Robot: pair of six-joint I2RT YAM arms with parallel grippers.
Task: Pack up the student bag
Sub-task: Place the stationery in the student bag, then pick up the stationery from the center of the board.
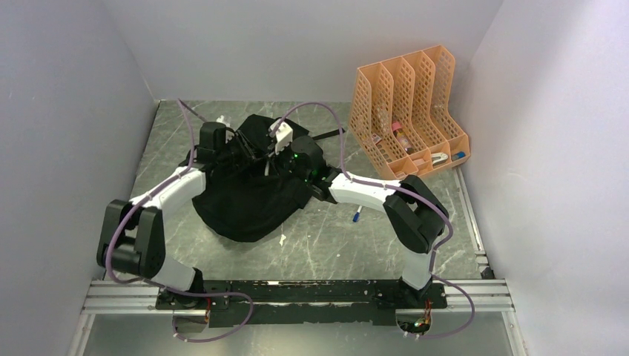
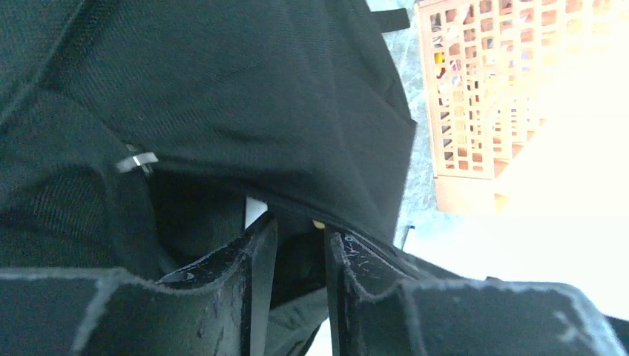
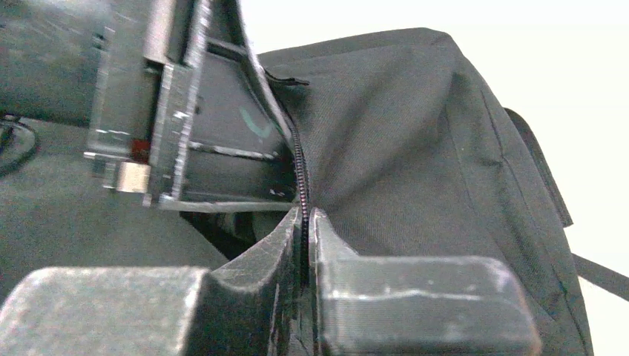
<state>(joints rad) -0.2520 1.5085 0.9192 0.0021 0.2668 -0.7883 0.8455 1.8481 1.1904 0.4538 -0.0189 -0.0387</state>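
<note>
Find the student bag [image 1: 248, 200] slumped in a floppy black heap on the marbled table [image 1: 334, 245], near the orange mesh file organiser [image 1: 415, 111] on its right-arm side, with both arms reaching onto it. See the right gripper [image 3: 305, 215] pinched almost closed on the bag's zipper [image 3: 299, 167], the teeth running up from between its fingers. See the left gripper [image 2: 300, 230], farther from the organiser, standing partly open with a narrow gap between its fingers, black fabric showing behind the gap and nothing clearly clamped.
</note>
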